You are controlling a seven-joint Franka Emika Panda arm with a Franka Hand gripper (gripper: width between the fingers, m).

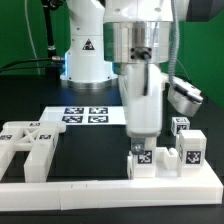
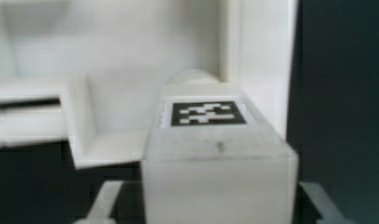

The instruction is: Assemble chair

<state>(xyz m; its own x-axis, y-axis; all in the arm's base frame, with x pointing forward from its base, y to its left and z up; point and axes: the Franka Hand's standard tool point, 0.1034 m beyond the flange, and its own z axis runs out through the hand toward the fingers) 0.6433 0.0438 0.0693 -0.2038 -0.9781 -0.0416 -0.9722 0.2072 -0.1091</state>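
Loose white chair pieces lie on the black table. My gripper point(image 1: 138, 146) reaches straight down at the exterior view's right onto a white blocky chair piece point(image 1: 145, 163) that carries a square tag and stands by the front rail. In the wrist view this piece point(image 2: 212, 150) fills the space between my fingers point(image 2: 115, 200), which sit against its two sides, so the gripper point(image 2: 218, 205) is shut on it. Another tagged block point(image 1: 192, 152) and a small tagged cube point(image 1: 180, 125) stand just beside it. A wider slotted chair piece point(image 1: 28, 145) lies at the exterior view's left.
A long white border rail point(image 1: 100, 186) runs along the front. The marker board point(image 1: 85, 115) lies at the middle back, before the arm's base point(image 1: 85, 55). More white pieces point(image 2: 61, 110) lie close beyond the held piece in the wrist view.
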